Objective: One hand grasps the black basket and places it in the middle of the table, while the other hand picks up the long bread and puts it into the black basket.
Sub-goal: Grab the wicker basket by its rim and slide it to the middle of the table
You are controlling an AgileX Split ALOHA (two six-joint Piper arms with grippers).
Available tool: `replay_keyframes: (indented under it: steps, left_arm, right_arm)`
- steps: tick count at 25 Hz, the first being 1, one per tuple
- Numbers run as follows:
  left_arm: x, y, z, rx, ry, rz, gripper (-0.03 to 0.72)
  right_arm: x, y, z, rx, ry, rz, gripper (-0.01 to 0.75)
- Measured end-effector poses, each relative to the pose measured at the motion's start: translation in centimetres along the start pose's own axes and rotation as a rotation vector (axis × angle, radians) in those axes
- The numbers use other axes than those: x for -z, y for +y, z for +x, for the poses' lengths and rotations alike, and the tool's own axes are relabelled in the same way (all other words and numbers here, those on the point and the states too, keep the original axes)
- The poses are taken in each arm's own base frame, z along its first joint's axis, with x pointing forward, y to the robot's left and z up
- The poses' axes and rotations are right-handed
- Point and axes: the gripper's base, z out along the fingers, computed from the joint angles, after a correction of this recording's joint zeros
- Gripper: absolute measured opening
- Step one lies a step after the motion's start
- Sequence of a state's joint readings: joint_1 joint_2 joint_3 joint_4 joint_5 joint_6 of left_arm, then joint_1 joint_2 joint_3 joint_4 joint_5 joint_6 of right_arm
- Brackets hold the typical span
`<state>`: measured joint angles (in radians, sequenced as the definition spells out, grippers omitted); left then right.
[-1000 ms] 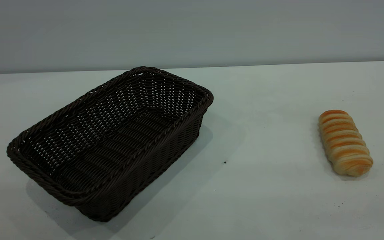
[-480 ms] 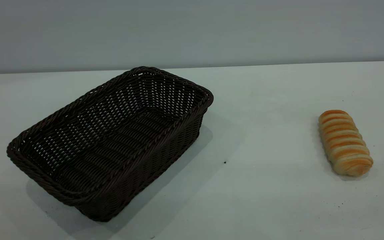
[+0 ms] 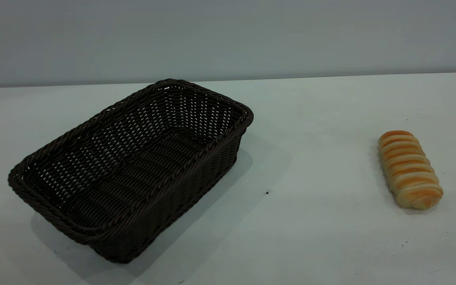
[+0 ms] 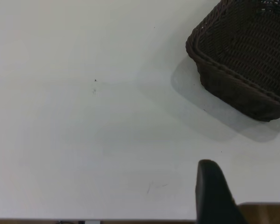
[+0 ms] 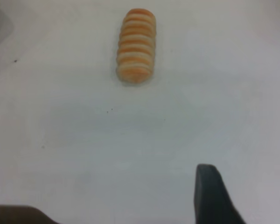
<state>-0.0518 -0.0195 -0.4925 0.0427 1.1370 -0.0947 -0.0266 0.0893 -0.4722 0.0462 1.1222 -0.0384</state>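
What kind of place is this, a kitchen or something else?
Probably a robot test bench rather than a kitchen: a plain white tabletop against a bare grey wall, holding only a dark woven wicker basket and a ridged golden-orange bread roll, apart from each other.

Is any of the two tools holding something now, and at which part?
Nothing is held. The black basket and the long bread both lie free on the table.

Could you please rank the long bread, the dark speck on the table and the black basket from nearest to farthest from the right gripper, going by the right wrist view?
From the right gripper:
1. long bread, lying ahead of it.
2. dark speck, between bread and basket.
3. black basket, beyond the speck, on the left arm's side.
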Motion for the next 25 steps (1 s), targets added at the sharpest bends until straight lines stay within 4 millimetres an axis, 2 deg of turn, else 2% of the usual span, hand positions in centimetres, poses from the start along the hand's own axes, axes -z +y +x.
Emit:
replay_keyframes:
  steps: [19, 23, 25]
  left_arm:
    - [0.2, 0.2, -0.4, -0.006, -0.036, -0.021, 0.422]
    - [0.5, -0.4, -1.4, 0.025, -0.144, 0.041, 0.422]
    - [0.1, -0.7, -1.8, 0.052, -0.105, 0.068, 0.422]
  right_arm:
    - [0.1, 0.0, -0.1, 0.001, -0.006, 0.001, 0.346]
    - [0.5, 0.0, -1.1, 0.012, -0.094, -0.003, 0.346]
    - [0.3, 0.3, -1.8, 0.016, -0.120, -0.033, 0.346]
